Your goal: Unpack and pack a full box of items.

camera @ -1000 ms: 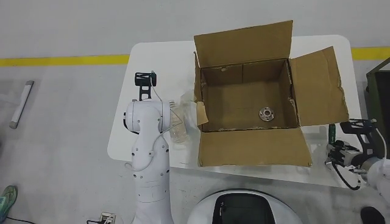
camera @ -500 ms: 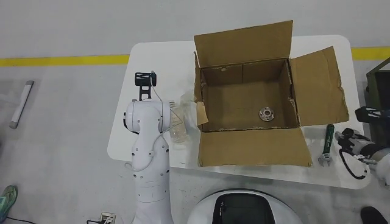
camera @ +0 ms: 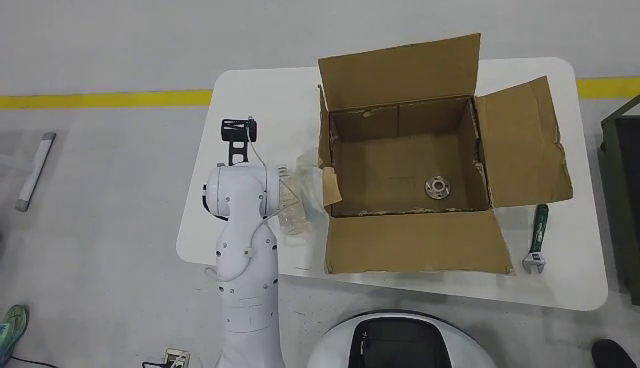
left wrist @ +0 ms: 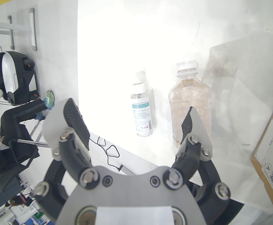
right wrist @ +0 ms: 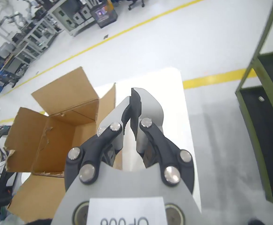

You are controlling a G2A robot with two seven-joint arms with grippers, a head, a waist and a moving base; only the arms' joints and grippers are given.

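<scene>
Centrally, brown cardboard box holds metal ring.

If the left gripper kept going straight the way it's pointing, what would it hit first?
Probably the small spray bottle on the white table, which lines up between the fingers of the open left gripper; the crumpled clear bottle lies just beside that line. Depth is unclear.

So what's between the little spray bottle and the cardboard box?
A clear plastic bottle and a clear plastic bag are there, seen in the left wrist view.
</scene>
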